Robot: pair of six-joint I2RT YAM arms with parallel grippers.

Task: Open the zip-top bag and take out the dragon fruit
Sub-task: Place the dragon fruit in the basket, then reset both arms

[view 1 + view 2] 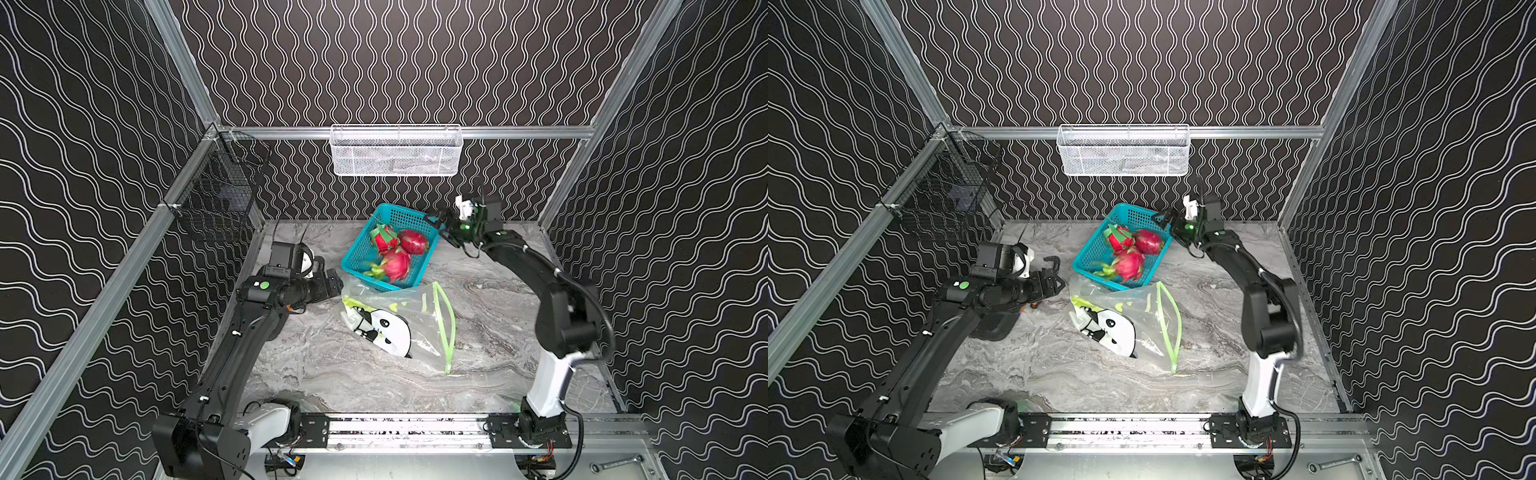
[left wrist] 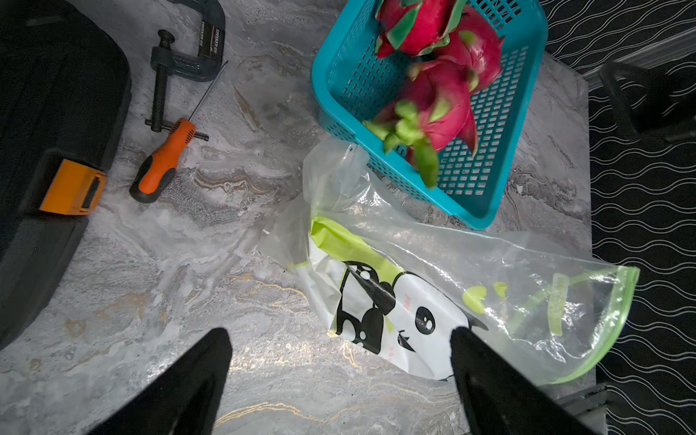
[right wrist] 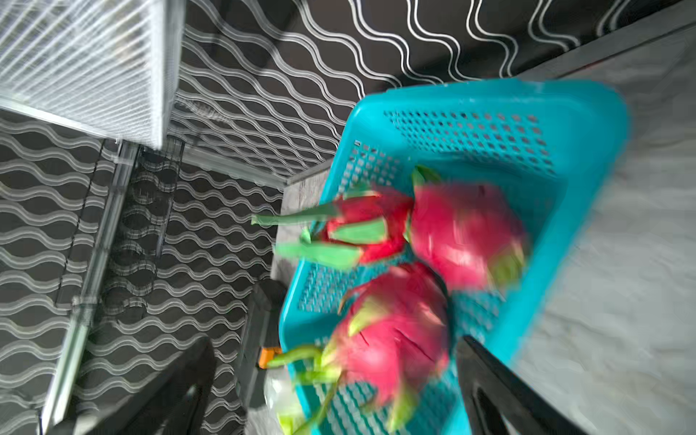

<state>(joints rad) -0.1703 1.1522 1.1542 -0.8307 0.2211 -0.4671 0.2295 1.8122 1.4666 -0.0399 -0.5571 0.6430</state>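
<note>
The bag [image 1: 399, 324] lies slack on the table [image 1: 498, 374], just in front of the basket [image 1: 409, 212], with one crumpled corner touching the basket's near wall. Its green zip [image 1: 454, 328] bows in an open arc on the side toward the right arm, so the mouth looks unsealed. I see no fruit through the clear film, and the bag appears empty. Three dragon fruits sit in the basket. The nearest one [image 1: 395, 264] points its green tip toward the bag and shows some blur in both top views.

The left pincer [image 1: 1057, 274] hovers beside the bag's crumpled end with its jaws apart and nothing between them. The right pincer [image 1: 441, 228] hangs over the basket's far corner, also spread and empty.

The bag should handle as light, limp and slick. A pinch on the thin film would probably slide or only bunch it up. The zip is the stiffest part and the best hold, with one lip taken near the middle of the arc.

The fruit is probably heavy for its size and firm, with a waxy skin. Its green scales are soft and would bend or tear, so the jaws should close across the round red belly and not on the leafy tip.
</note>
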